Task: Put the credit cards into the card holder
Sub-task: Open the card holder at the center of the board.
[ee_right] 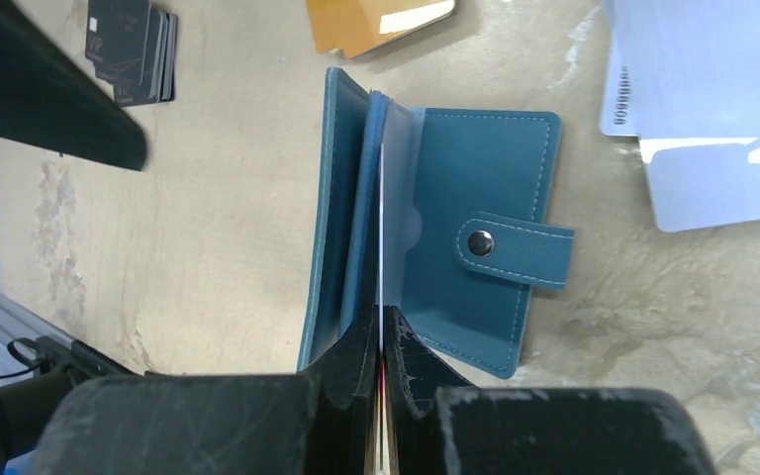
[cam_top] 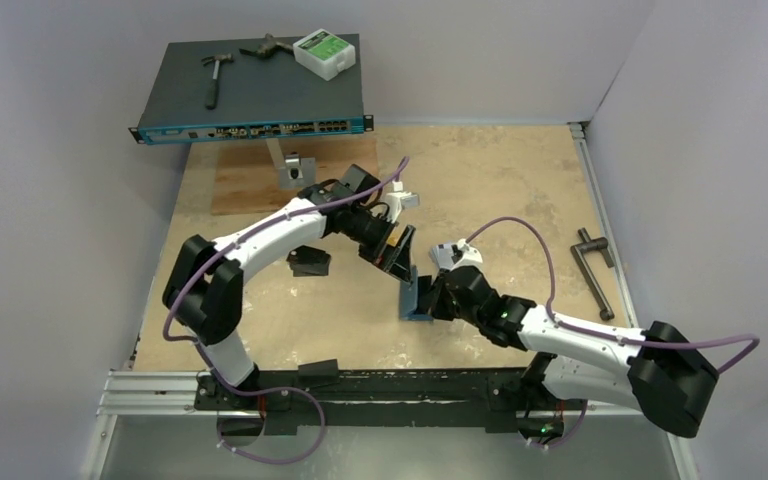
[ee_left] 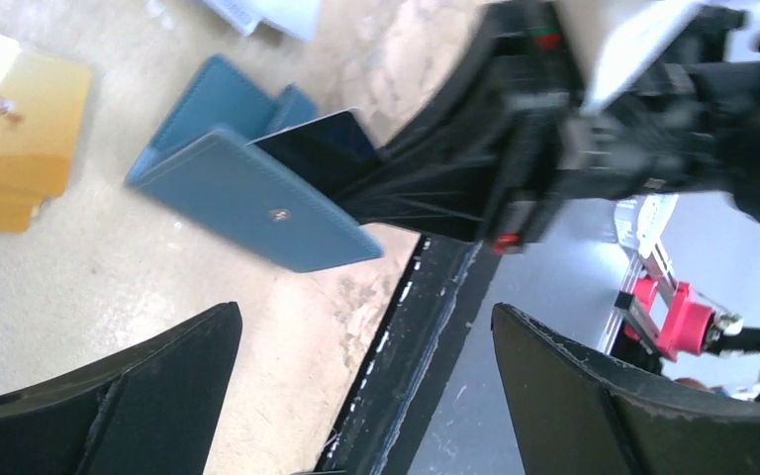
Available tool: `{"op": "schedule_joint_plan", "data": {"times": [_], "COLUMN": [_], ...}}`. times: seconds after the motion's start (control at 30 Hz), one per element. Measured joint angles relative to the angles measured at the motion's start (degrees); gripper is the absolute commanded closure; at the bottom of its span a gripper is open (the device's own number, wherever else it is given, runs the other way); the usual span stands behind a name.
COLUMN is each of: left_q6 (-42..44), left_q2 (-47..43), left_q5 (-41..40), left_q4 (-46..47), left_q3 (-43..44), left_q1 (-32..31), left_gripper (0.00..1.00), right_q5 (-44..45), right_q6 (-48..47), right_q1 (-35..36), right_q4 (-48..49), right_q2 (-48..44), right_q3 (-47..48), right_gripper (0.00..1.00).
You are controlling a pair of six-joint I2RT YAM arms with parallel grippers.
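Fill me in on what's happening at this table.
The right claw is shut on a card, standing it on edge inside the open teal card holder. The left claw hangs open nearby, holding nothing. Orange-gold cards and white cards lie loose on the table beside the holder, not yet put away.

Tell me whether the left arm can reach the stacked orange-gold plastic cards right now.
Probably yes. The left hand is open, and the orange-gold cards lie uncovered on the table beside the teal-blue folding wallet; the right hand, shut on a dark card there, sits on the wallet's far side.
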Motion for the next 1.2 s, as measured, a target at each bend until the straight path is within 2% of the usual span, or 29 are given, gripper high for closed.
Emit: {"op": "schedule_joint_plan", "data": {"times": [0.07, 0.13, 0.37, 0.43, 0.53, 0.63, 0.73, 0.83, 0.93, 1.2], "left_q6": [1.81, 4.48, 12.9, 14.91, 16.39, 16.37, 15.28, 12.37, 9.7, 3.41], "left_q2": [-1.84, -2.97, -6.78, -7.52, -10.88, -12.98, -10.43, -7.21, -4.42, -1.31], "left_q5": [1.51, 4.37, 12.02, 10.21, 2.49, -3.78, -7.26, -9.29, -8.9, -4.24], "left_q4": [-2.34, -4.92, -12.5, -14.1, -12.48, -12.52, -11.47, -9.01, -8.52, -0.68], "left_q3": [1.79, 4.79, 9.7, 10.14, 7.1, 3.89, 1.73, -4.37, -7.34, -8.11], "left_q1": [0.11, 0.5, 6.6, 7.28, 6.34, 5.7, 5.79, 6.05, 6.03, 6.03], "left_gripper": [0.15, 0.01, 0.0, 0.0, 0.0, 0.0, 0.0, 0.0, 0.0, 0.0], "right_q5": [0.04, 0.0, 0.09, 0.11, 0.09, 0.07, 0.07, 0.09, 0.11, 0.09], "right_q6": [-0.33, -0.7, -2.1, -2.54, -3.32, -3.82, -4.04, -4.2, -4.2, -4.85], "right_q1": [0.61, 1.11, 2.67, 3.48, 4.57, 5.29, 5.64, 5.88, 5.99, 6.73], "right_q4": [0.24, 0.48, 1.09, 0.98, 1.05, 1.33, 1.51, 1.44, 1.42, 1.01], "right_q2": [1.38, 2.78, 5.62, 7.02, 9.44, 11.19, 12.02, 13.18, 13.97, 16.5], "right_q3": [1.05, 2.01, 4.5, 5.77, 8.2, 10.05, 10.47, 10.73, 10.84, 12.94], "right_gripper": [1.0, 1.0, 1.0, 1.0, 1.0, 1.0, 1.0, 1.0, 1.0, 1.0]}}
